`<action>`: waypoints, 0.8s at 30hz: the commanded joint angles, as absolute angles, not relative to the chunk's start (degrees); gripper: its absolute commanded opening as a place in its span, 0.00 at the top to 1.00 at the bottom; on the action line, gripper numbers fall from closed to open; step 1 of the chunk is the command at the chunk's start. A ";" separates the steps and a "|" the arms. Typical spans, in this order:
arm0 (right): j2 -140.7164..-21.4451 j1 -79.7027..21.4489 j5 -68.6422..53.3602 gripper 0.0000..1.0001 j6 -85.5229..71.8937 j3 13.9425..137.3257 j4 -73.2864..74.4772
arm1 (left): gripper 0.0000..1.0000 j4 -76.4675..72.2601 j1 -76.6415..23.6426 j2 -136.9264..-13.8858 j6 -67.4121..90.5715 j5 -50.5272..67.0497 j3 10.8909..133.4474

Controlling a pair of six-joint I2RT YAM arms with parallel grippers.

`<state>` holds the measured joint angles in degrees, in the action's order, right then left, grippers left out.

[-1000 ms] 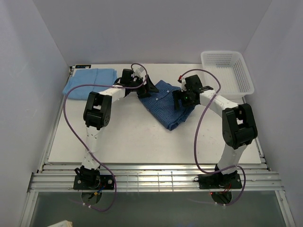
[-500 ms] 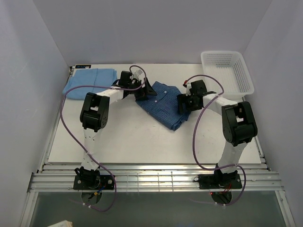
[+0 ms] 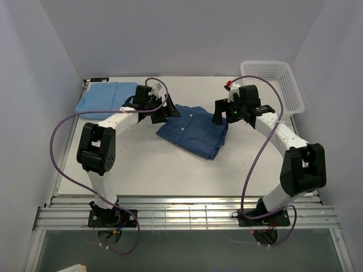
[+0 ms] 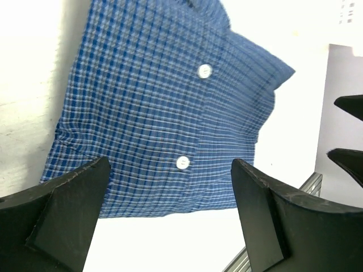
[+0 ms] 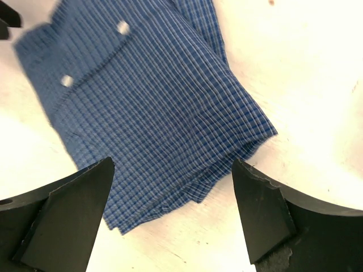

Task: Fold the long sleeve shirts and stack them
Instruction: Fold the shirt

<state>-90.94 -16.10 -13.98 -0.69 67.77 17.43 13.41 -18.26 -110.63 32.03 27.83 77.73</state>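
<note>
**Clerk:** Item 1, the surface [image 3: 142, 170]. What does it carry?

**Checker:** Far right, a white mesh basket [image 3: 289, 90]. Far left corner, the light blue shirt [image 3: 105, 96], lying flat. Centre, towards the far side, the dark blue checked shirt [image 3: 193, 129], a folded packet well apart from both of these.

**Clerk:** Item 2, the checked shirt. Any change?

**Checker:** A second ago both arms were down on it and it sat further right, more on its point. It has since slid a little left and now lies flat as a tidy four-sided packet. Judgement: the fold is let go but not done, and more folding is the next step.

**Clerk:** Heading and long axis?

**Checker:** Front face up, two white buttons showing. The button row runs from the far edge towards the near left, and the collar end appears to lie at the far edge. The long axis runs roughly left to right, skewed so the right end sits nearer the arm bases.

**Clerk:** Item 3, left end effector [image 3: 168, 109]?

**Checker:** At the packet's far-left corner. In the wrist view [image 4: 170, 192] its fingers stand wide apart, holding nothing, with cloth showing between them.

**Clerk:** Item 4, right end effector [image 3: 220, 116]?

**Checker:** At the far-right corner, pulled back from the cloth. Its fingers are also spread, empty [image 5: 170, 192].
</note>
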 commanded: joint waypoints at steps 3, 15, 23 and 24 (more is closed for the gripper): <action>-92.28 -16.08 -19.33 0.10 -3.77 70.31 12.76 | 0.02 14.06 -21.88 -106.26 30.06 25.84 80.42; -108.54 -15.03 -19.87 0.10 -14.59 71.99 5.72 | 0.02 15.73 -26.10 -116.01 27.60 32.17 83.67; -106.80 -13.89 -23.11 0.10 -15.03 68.73 5.71 | 0.02 18.81 -26.80 -117.34 22.95 32.43 84.63; -105.74 -13.63 -23.38 0.10 -15.12 68.73 5.71 | 0.02 20.03 -26.89 -117.07 22.33 31.65 86.20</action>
